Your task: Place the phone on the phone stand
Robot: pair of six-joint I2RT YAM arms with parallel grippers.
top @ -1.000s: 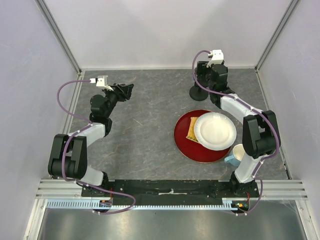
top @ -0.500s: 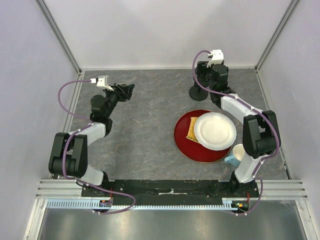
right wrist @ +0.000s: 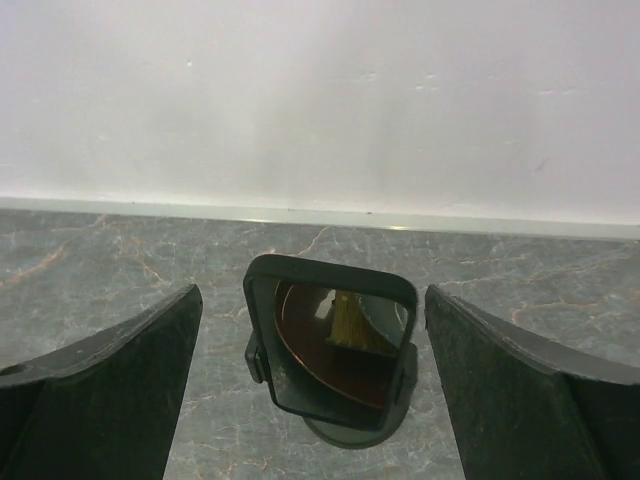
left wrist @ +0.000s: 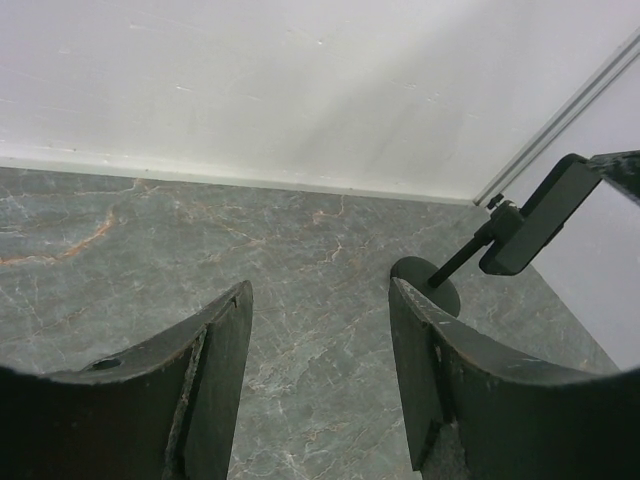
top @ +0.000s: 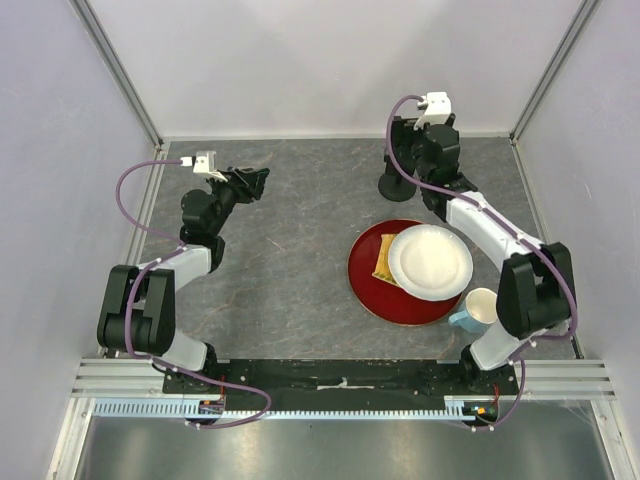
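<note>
Grey table (top: 290, 250), both grippers empty.
Right gripper (right wrist: 312, 291) at 1 o'clock, jaws spread wide either side of the phone (right wrist: 335, 345), not touching it; left gripper (left wrist: 320, 290) at 10 o'clock, jaws half open; the phone rests on the phone stand (left wrist: 425, 285).

Bright, even light with soft shadows; reflections show on the glossy phone (right wrist: 335, 350).

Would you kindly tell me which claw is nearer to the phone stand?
Right. The right claw is open at the phone stand, its fingers either side of the phone mounted there; the left claw, open and empty, is far off across the table.
</note>
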